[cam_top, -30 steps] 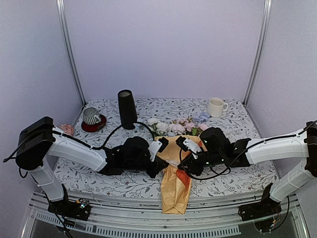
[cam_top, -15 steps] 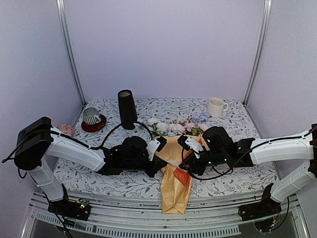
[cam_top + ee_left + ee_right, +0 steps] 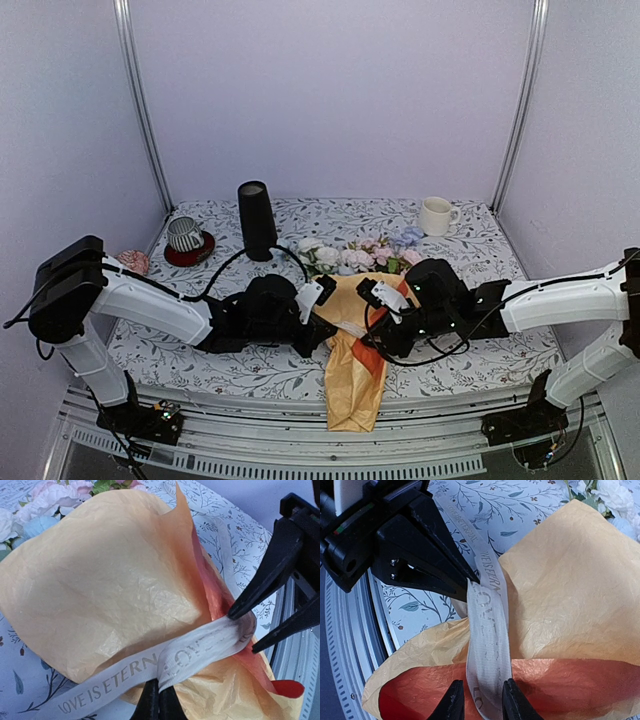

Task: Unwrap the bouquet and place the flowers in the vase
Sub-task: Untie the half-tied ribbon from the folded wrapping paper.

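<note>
The bouquet (image 3: 355, 345) lies on the table between my arms, its tan and orange paper cone hanging over the front edge. The flowers (image 3: 362, 255) stick out of its far end. A cream ribbon (image 3: 200, 647) printed with letters stretches across the paper. My left gripper (image 3: 159, 694) is shut on this ribbon at its fold. My right gripper (image 3: 482, 700) straddles the ribbon's (image 3: 487, 640) other looped end, jaws apart, with a gap at the left finger. Upright at the back left stands the black vase (image 3: 256, 220).
A striped cup on a red saucer (image 3: 186, 238) sits left of the vase, with a pink object (image 3: 134, 260) near the left arm. A white mug (image 3: 435, 215) stands at the back right. The table's front edge (image 3: 300, 395) runs just below both grippers.
My right gripper's jaws have widened a little around the ribbon loop, and that arm has shifted slightly. The left gripper still pinches the ribbon in the same place.
</note>
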Controlling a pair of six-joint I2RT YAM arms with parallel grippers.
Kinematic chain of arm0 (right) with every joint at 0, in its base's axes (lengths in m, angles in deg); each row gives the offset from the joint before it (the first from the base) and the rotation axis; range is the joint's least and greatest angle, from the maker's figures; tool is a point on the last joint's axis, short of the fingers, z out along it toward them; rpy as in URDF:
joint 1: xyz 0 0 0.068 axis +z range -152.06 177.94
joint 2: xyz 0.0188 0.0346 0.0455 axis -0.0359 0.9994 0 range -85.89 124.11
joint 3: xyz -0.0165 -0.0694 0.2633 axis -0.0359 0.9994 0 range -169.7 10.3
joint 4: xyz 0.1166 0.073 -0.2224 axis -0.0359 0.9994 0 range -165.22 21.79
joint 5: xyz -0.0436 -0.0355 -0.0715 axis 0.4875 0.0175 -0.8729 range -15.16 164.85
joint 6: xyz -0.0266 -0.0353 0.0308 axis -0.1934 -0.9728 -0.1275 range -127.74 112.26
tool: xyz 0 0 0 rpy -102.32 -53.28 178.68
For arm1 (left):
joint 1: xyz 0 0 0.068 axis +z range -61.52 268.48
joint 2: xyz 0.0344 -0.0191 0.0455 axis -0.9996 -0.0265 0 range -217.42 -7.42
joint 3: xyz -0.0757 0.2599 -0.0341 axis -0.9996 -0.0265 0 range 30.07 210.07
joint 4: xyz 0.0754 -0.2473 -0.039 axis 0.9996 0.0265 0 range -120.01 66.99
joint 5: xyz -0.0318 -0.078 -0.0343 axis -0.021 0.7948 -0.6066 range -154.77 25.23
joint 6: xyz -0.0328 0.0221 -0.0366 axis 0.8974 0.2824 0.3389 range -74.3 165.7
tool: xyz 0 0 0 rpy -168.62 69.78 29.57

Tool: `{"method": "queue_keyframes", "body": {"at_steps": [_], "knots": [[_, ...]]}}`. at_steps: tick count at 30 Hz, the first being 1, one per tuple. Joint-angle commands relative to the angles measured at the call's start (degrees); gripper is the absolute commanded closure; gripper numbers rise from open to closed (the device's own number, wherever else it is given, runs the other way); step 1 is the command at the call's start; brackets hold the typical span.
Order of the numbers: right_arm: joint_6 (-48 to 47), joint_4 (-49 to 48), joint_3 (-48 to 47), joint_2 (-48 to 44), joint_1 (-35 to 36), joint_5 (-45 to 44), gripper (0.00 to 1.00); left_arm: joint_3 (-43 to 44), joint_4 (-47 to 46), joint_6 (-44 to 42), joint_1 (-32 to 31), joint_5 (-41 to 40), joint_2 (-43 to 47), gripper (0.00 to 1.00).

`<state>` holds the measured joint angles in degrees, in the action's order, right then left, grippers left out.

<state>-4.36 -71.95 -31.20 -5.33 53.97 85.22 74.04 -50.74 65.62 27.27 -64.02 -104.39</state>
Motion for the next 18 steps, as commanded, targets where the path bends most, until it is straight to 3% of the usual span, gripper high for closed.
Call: {"method": "queue_keyframes", "body": {"at_steps": [1,6,14,18], "knots": [[-0.7,1.2,-0.3,0.8,0.6,-0.6,0.74,-0.5,-1.1,0.6,0.8,-0.1,1.5,1.00],[-0.5,0.9,0.5,-1.9,0.6,-1.9,0.95,-0.6,-0.9,0.6,0.9,-0.6,1.5,1.00],[3.5,-0.6,3.9,-11.0,0.1,-12.8,0.97,-1.8,-1.1,1.8,1.2,-1.8,2.0,1.00],[7.8,-0.6,6.4,-15.3,-4.3,-15.6,0.98,-2.9,-1.6,2.5,1.3,-2.0,2.4,1.00]]}}
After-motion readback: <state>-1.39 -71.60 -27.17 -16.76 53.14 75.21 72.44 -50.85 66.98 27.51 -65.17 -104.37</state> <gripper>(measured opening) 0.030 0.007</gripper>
